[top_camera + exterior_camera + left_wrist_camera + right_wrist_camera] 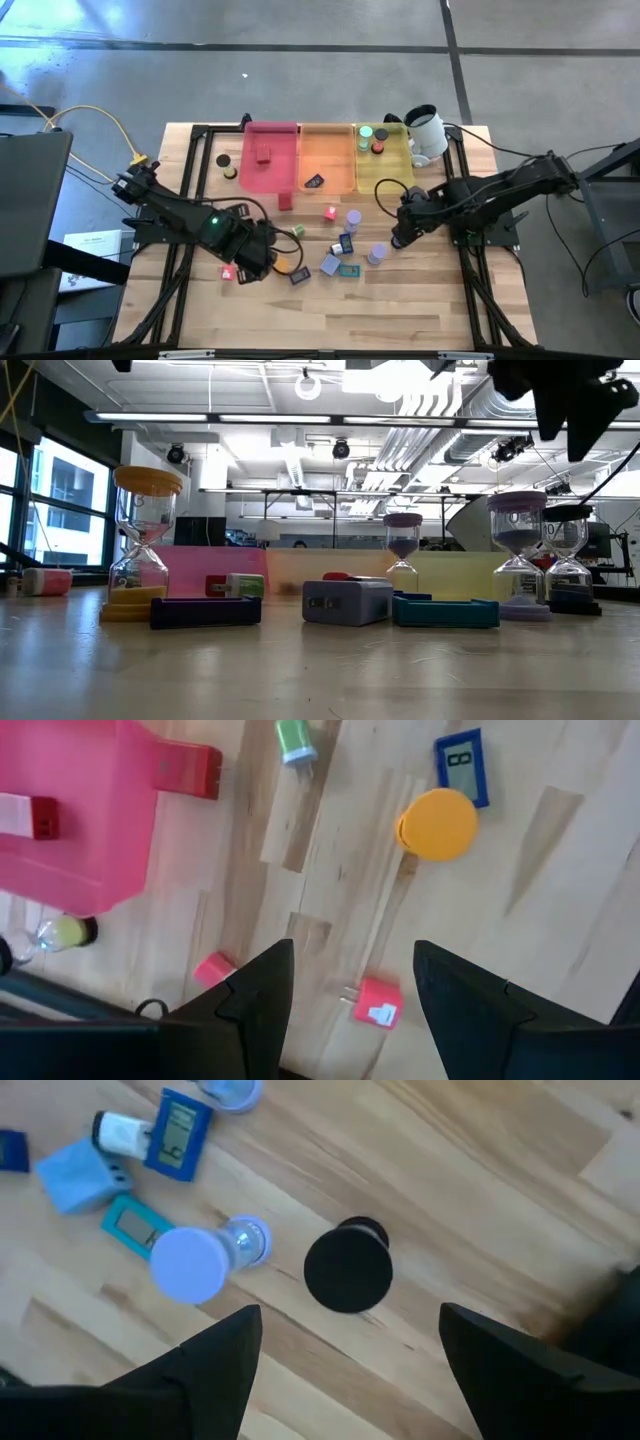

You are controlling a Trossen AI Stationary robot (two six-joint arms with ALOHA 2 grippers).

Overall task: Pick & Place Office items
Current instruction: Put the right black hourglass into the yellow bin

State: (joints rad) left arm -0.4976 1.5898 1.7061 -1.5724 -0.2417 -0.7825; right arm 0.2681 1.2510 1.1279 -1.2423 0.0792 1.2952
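Note:
Small office items lie scattered on the wooden table. My left gripper point(350, 990) is open and points down over a pink piece point(378, 1003) that lies on the table between its fingers, untouched. An orange-capped hourglass point(437, 823) and a blue timer point(462, 765) lie beyond it. My right gripper point(350, 1370) is open above an upright black hourglass point(348, 1268) and clear of it. Beside that hourglass are a lavender hourglass point(195, 1260), a teal rectangle point(135, 1225) and a lavender block point(75, 1175). In the high view my left gripper point(255, 265) and my right gripper point(400, 240) flank the cluster.
At the far edge, a pink tray point(270, 155), an orange tray point(328, 158) and a yellow tray point(383, 155) stand in a row, each holding a piece or two. A white cup point(425, 130) stands at the far right. A red block point(285, 201) lies by the pink tray.

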